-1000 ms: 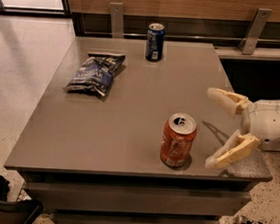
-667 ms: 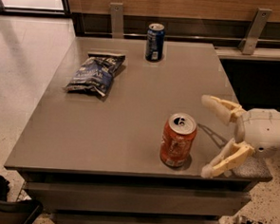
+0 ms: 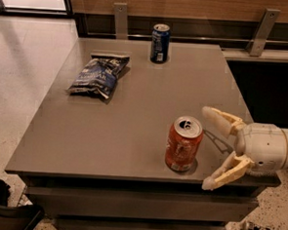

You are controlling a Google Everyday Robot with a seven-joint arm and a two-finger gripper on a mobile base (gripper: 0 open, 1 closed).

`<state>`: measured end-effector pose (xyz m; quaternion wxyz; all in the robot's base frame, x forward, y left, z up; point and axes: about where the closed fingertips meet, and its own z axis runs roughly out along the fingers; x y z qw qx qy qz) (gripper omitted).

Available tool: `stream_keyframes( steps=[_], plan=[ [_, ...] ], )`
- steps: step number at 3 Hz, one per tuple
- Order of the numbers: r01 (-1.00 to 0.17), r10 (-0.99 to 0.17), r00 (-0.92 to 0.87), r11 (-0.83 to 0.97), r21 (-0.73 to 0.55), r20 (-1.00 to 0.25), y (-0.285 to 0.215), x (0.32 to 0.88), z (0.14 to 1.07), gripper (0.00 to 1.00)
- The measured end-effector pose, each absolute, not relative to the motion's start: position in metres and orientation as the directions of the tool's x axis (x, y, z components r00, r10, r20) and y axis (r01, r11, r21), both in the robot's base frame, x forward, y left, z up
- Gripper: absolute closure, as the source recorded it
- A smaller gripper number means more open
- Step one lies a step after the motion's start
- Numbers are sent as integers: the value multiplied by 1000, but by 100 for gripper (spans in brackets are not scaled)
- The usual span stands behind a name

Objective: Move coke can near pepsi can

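Arm cut off at right edge. Claw (image 3: 208,149) released, spread just right of the upright red-orange, silver-topped coke can (image 3: 183,144); pepsi can (image 3: 159,43) well apart.

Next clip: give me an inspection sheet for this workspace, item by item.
Surface: grey table, flat, no spills seen.
Job's things: coke can upright near the front edge; pepsi can upright at the far edge; the two stand well apart.
Clutter: chip bag lying flat, far left.
Grippers: gripper just right of the coke can, open, not touching it.
Cables: nothing seen.
Surroundings: speckled floor; metal brackets on the wall behind; dark object on the floor, front left.
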<state>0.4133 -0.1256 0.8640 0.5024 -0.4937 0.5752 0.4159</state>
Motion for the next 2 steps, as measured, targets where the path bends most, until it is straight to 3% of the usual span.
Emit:
stream_keyframes(
  steps=[1, 2],
  plan=[
    [-987, -97, -12, 161, -4, -995, -120, 414, 856, 2],
    [-989, -73, 2, 146, -13, -997, -112, 413, 855, 24]
  ],
)
